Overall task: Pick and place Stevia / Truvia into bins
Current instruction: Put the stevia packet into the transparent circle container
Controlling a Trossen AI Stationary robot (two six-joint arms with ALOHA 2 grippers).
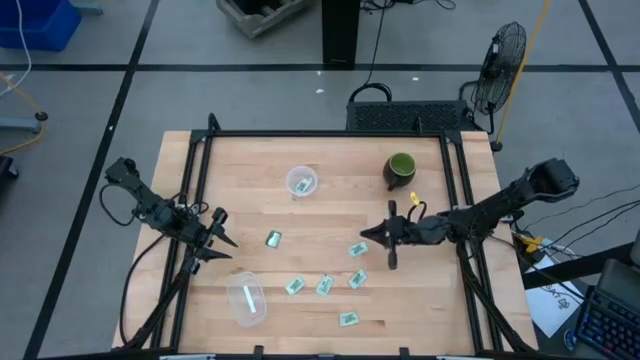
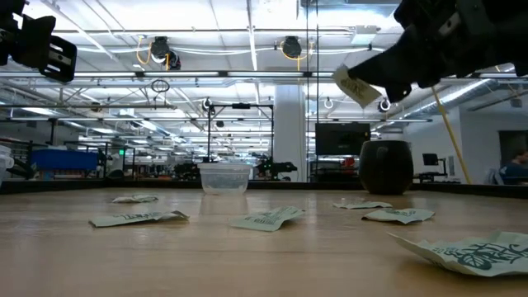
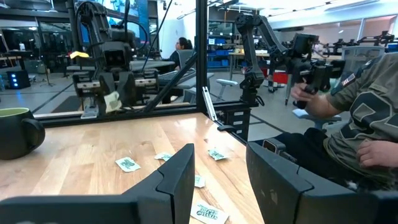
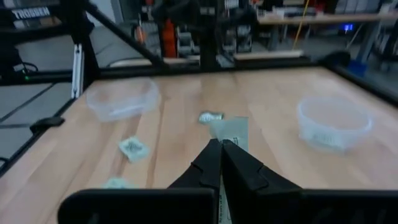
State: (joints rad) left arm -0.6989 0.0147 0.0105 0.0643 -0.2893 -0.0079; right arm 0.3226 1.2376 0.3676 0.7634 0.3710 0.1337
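Note:
Several green-and-white sachets lie flat on the wooden table, among them one (image 1: 273, 239) near the middle and one (image 1: 348, 319) near the front. My right gripper (image 1: 375, 235) is shut on one sachet (image 4: 231, 132), high above the table in the low view (image 2: 356, 87). The round clear cup (image 1: 301, 181) stands at the far middle. The oval tub (image 1: 246, 298) stands at the near left. My left gripper (image 1: 215, 238) is open and empty, above the table's left part. My right gripper pinches the sachet's near end (image 4: 225, 142) between its two fingertips. The fingers come from the table's right side, pointing toward its left. The sachet sticks out ahead of the fingers, tilted, lifted clear of the table.
A dark green mug (image 1: 400, 170) stands at the far right, behind my right gripper. A black frame (image 1: 320, 135) runs along the table's edges. A person (image 3: 354, 118) sits beyond the table in the left wrist view.

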